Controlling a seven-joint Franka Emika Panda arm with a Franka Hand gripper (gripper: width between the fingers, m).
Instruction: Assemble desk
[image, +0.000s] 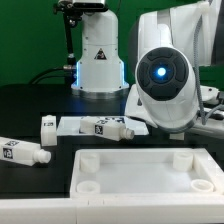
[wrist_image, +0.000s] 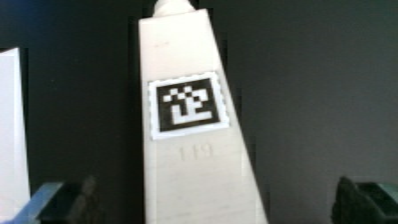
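In the wrist view a white square-section leg with a black-and-white tag lies on the dark table, running lengthwise between my fingers. My gripper is open and straddles it, with dark gaps on both sides between the leg and each fingertip. In the exterior view the white tray-like tabletop with round corner sockets lies at the front. Loose legs lie at the exterior view's left, behind it, and near the middle. The arm's white body hides the gripper there.
The marker board lies flat under the middle leg. The arm's white base stands at the back with a blue glow. A white edge shows beside the leg in the wrist view. Black tabletop surrounds the parts.
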